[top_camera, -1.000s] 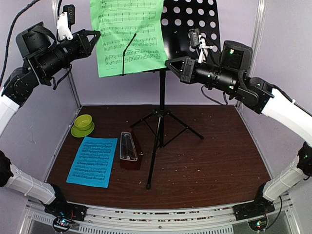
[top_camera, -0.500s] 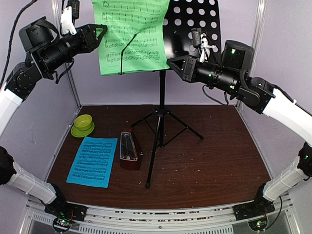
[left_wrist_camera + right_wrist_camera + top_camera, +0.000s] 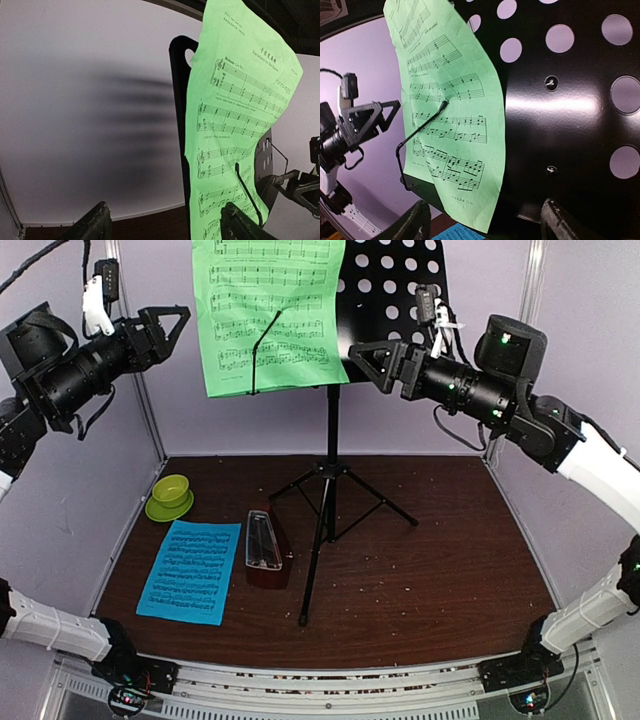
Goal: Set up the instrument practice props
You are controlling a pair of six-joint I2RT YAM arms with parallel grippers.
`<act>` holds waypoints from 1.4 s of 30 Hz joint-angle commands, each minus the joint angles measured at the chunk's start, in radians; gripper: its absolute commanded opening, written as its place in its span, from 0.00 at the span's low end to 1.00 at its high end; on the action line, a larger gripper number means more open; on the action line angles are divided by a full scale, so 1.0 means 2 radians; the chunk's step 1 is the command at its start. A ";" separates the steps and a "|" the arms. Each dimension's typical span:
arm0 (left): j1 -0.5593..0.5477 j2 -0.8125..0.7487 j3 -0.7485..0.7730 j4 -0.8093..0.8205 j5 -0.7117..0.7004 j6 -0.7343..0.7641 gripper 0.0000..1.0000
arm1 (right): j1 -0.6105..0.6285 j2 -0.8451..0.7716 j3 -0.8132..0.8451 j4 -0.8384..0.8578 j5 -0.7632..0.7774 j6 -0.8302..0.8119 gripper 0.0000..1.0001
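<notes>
1. Blue sheet (image 3: 190, 572): lies flat on the bench towards the near-left corner, its long axis running from near edge to far edge. It sits well below and nearer than the left gripper (image 3: 172, 325), and the left arm is judged the closer of the two, so a pick calls for a descent towards the near-left.
2. Metronome (image 3: 265, 548): reddish-brown pyramid with a clear cover, just right of the blue sheet. It appears to lie on its side, apex towards the far edge, though this cannot be confirmed.
3. Lime-green bowl (image 3: 170, 495): beyond the blue sheet, by the left edge.
4. Music stand (image 3: 328, 470): black tripod planted mid-bench, post upright.
5. Left gripper: raised by the far-left corner, fingers spread wide and holding nothing, just left of the green sheet (image 3: 268, 315).
6. Right gripper (image 3: 368, 362): raised by the far edge, fingers likewise wide apart and empty, facing the desk (image 3: 395, 290) from the right.
7. Green sheet: stands upright on the left half of the hole-punched desk, pinned by a wire retainer (image 3: 262, 345); the right half is bare.
</notes>
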 commanded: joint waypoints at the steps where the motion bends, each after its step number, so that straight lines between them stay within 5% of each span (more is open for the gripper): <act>1: 0.008 -0.033 -0.059 0.001 -0.006 -0.024 0.79 | -0.007 -0.035 -0.006 0.006 -0.016 -0.018 0.84; 16: 0.082 -0.077 -0.289 -0.001 0.090 -0.124 0.85 | -0.062 -0.163 -0.159 -0.062 -0.096 -0.020 0.96; 20: 0.145 -0.081 -0.341 -0.023 0.111 -0.191 0.84 | -0.071 -0.189 -0.200 -0.068 -0.083 -0.004 0.96; 25: 0.271 -0.047 -0.396 -0.063 0.223 -0.239 0.83 | -0.079 -0.200 -0.233 -0.068 -0.080 0.011 0.96; 30: 0.346 0.008 -0.406 -0.071 0.255 -0.199 0.81 | -0.082 -0.204 -0.245 -0.062 -0.079 0.015 0.96; 42: 0.423 0.188 -0.343 -0.087 0.233 -0.074 0.82 | -0.086 -0.203 -0.240 -0.067 -0.069 0.019 0.96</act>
